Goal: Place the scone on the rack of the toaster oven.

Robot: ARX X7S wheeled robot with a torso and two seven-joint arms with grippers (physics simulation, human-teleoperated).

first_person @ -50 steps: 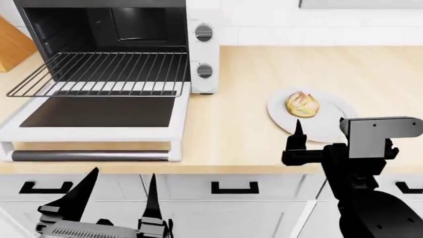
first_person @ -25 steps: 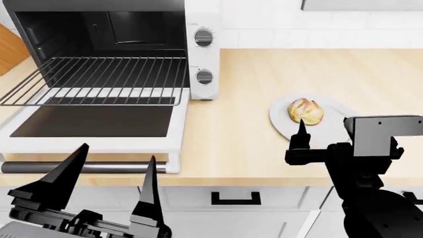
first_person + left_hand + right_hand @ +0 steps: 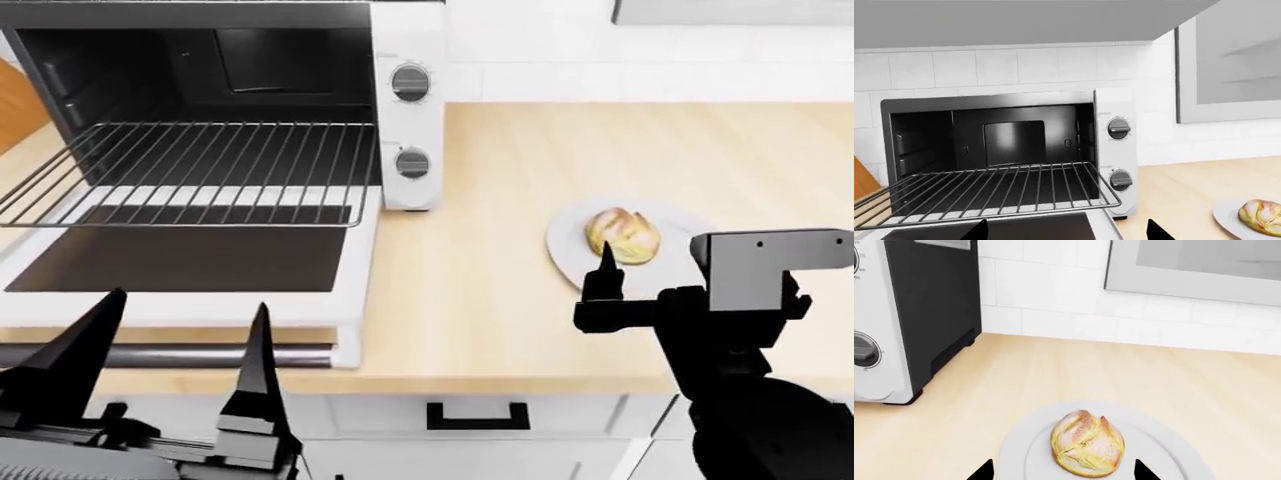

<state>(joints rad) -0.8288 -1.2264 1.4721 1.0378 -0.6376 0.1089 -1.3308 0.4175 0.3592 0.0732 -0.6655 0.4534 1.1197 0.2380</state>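
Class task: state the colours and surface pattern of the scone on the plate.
The scone is golden-yellow with browned and pale cracked patches; the right wrist view shows it best.

The left gripper (image 3: pixel 167 345) is rising and sliding left in the head view, its two dark fingers (image 3: pixel 254 375) now down in the bottom corner, their tips above the oven door's handle (image 3: pixel 200 357). The whole view creeps along too: the toaster oven (image 3: pixel 407 110) and its rack (image 3: pixel 200 170) slip left, and the counter's front edge (image 3: pixel 534 380) sinks, hiding more of the drawers (image 3: pixel 478 413).
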